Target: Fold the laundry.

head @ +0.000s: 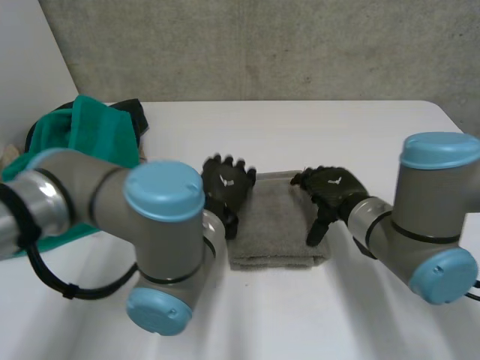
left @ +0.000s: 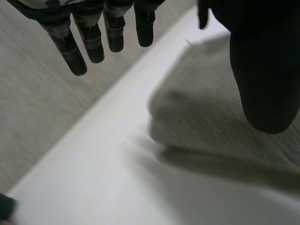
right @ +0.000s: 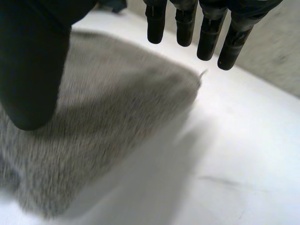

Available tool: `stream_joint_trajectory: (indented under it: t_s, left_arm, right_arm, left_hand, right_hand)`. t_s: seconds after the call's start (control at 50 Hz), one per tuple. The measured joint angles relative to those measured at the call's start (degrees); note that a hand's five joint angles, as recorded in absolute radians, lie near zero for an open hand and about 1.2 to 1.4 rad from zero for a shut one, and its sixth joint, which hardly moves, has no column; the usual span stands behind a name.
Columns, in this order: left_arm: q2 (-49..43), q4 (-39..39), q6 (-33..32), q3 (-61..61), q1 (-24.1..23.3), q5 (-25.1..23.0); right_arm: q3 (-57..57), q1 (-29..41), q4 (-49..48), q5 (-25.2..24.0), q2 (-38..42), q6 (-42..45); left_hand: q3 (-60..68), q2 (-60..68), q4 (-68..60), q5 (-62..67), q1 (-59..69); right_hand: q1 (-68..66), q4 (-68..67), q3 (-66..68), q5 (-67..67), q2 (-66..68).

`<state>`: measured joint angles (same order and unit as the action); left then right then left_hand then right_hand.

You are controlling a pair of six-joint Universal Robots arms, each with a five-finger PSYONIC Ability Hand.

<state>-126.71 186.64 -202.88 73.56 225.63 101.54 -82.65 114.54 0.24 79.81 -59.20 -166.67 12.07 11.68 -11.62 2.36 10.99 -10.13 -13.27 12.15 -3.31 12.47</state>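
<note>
A grey towel (head: pixel 276 223) lies folded into a small rectangle in the middle of the white table (head: pixel 315 127). My left hand (head: pixel 227 185) hovers over its left edge, fingers straight and spread, holding nothing. My right hand (head: pixel 330 191) hovers over its right edge, likewise open and empty. In the left wrist view the towel (left: pixel 220 112) lies below the thumb (left: pixel 265 70), with the fingers (left: pixel 93 37) out past its far corner. In the right wrist view the towel (right: pixel 108 126) spreads under the thumb (right: pixel 33 61), and the fingers (right: pixel 206 33) reach beyond its corner.
A heap of green cloth (head: pixel 86 142) with a dark garment (head: pixel 135 112) at its back lies at the table's left. The table's far edge meets a grey concrete wall (head: pixel 262 45). Bare table stretches to the right and front of the towel.
</note>
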Motion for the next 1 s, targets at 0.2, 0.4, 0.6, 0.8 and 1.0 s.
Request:
stream_joint_trajectory:
  t_s: [0.2, 0.4, 0.6, 0.8, 1.0]
  left_arm:
    - [12.4, 0.4, 0.7, 2.6, 3.3, -6.1]
    - [17.1, -1.6, 5.6, 3.0, 8.2, -22.3]
    - [17.3, -4.3, 10.9, 2.7, 10.6, -33.3]
    - [17.1, -4.1, 10.5, 3.2, 10.1, -32.7]
    - [17.1, -4.2, 10.4, 3.4, 9.9, -32.1]
  right_arm:
    - [-12.0, -7.3, -5.7, -0.2, -10.8, -11.3]
    - [-18.9, -10.2, -6.9, -4.3, -9.8, -19.3]
    - [-17.0, -7.3, -11.7, -8.0, -0.7, -22.5]
    - [-12.5, -3.1, -12.8, -7.3, 2.2, -24.6]
    - [-5.7, -0.7, -13.9, -3.3, 6.9, -26.9]
  left_hand:
    - [0.0, 0.0, 0.0, 0.0, 0.0]
    - [0.0, 0.0, 0.0, 0.0, 0.0]
    - [0.0, 0.0, 0.0, 0.0, 0.0]
    - [0.0, 0.0, 0.0, 0.0, 0.0]
    - [0.0, 0.0, 0.0, 0.0, 0.0]
  right_hand:
    - [0.0, 0.0, 0.0, 0.0, 0.0]
    - [0.0, 0.0, 0.0, 0.0, 0.0]
    - [0.0, 0.0, 0.0, 0.0, 0.0]
    - [0.0, 0.0, 0.0, 0.0, 0.0]
    - [-24.1, -28.6, 29.8, -25.1, 29.0]
